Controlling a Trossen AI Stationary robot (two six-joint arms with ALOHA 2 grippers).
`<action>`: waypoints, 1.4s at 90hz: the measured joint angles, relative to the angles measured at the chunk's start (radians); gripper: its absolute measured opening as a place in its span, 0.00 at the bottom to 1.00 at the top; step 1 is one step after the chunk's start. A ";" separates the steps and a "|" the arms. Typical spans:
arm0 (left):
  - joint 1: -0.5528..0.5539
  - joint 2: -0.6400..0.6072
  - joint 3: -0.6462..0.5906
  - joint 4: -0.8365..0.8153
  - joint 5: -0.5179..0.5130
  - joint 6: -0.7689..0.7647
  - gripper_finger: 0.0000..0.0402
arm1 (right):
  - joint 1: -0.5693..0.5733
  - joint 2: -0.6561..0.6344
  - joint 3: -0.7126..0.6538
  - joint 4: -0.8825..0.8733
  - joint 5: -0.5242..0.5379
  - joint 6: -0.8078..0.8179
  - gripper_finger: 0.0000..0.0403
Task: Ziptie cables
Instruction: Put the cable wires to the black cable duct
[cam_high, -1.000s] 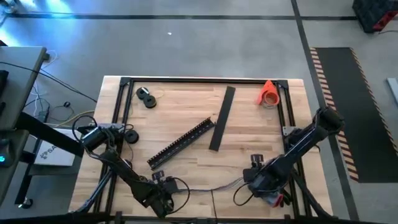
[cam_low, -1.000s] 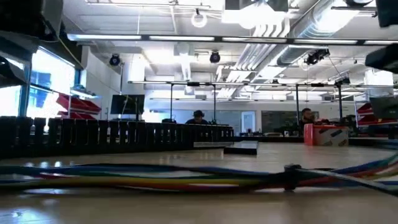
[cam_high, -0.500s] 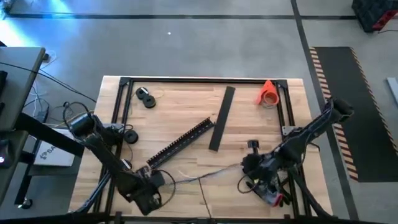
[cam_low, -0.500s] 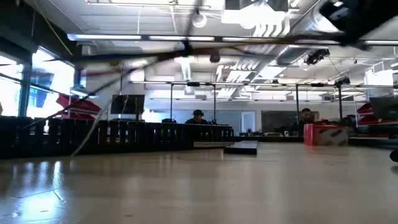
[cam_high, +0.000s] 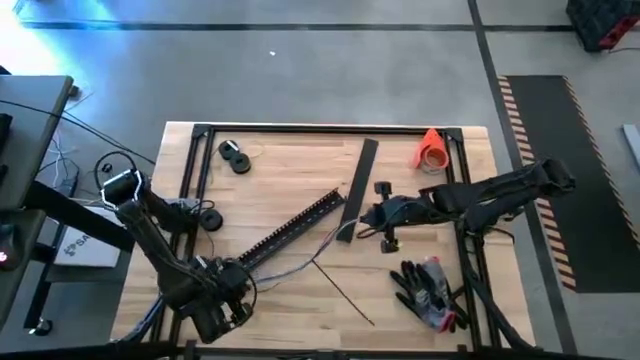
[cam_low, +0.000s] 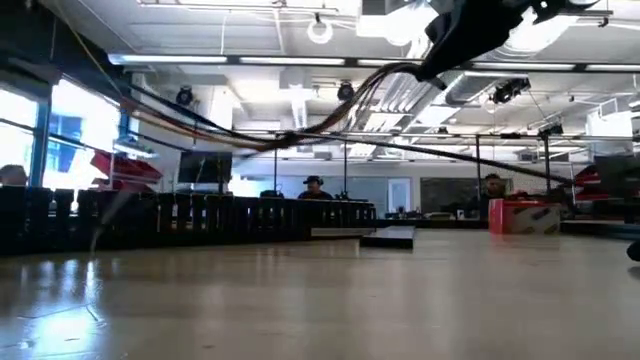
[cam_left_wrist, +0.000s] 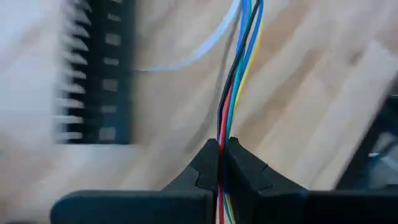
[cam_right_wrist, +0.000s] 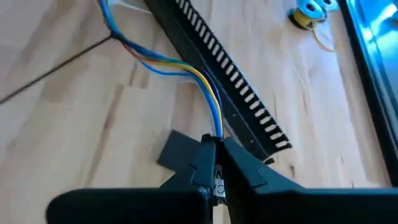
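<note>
The cables (cam_high: 300, 255) are a bundle of thin coloured wires strung between my two grippers, above the table. In the low view the cables (cam_low: 290, 138) hang in the air. A thin black zip tie tail (cam_high: 345, 292) trails from the bundle's middle. My left gripper (cam_high: 243, 280), at the near left, is shut on one end; the left wrist view shows the cables (cam_left_wrist: 239, 68) leading away from it (cam_left_wrist: 222, 144). My right gripper (cam_high: 352, 230), at mid-table, is shut on the other end; the right wrist view shows its fingertips (cam_right_wrist: 214, 142) and the cables (cam_right_wrist: 168, 62). My left gripper pinches the bundle near its left end (cam_left_wrist: 221, 127) between its two fingertips, the wires running on between the fingers. That end is lifted clear of the table. My right gripper pinches the bundle's other end (cam_right_wrist: 216, 127) between its fingertips, slanting down from the table's right. The bundle hangs clear of the table and sags between the two holds.
A long black slotted bar (cam_high: 290, 232) lies aslant under the cables, a flat black bar (cam_high: 357, 190) beside it. Black spools (cam_high: 235, 157) sit at the far left, an orange roll (cam_high: 432, 150) at the far right, and black gloves (cam_high: 425, 290) at the near right.
Both grippers have risen from the table's near edge with the cables, which lay on the table and now hang clear of it. My right gripper has gone toward the far edge and the left; my left gripper has shifted toward the left edge.
</note>
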 joint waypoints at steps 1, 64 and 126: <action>0.000 0.006 -0.005 0.017 0.001 0.003 0.01 | 0.002 -0.003 0.000 -0.001 0.000 0.000 0.00; 0.114 0.162 0.024 0.411 -0.216 0.406 0.34 | 0.124 -0.025 0.000 -0.079 -0.025 0.133 0.00; 0.460 0.266 0.019 0.652 -0.161 0.802 0.52 | 0.124 -0.025 0.252 -0.130 0.050 0.034 0.00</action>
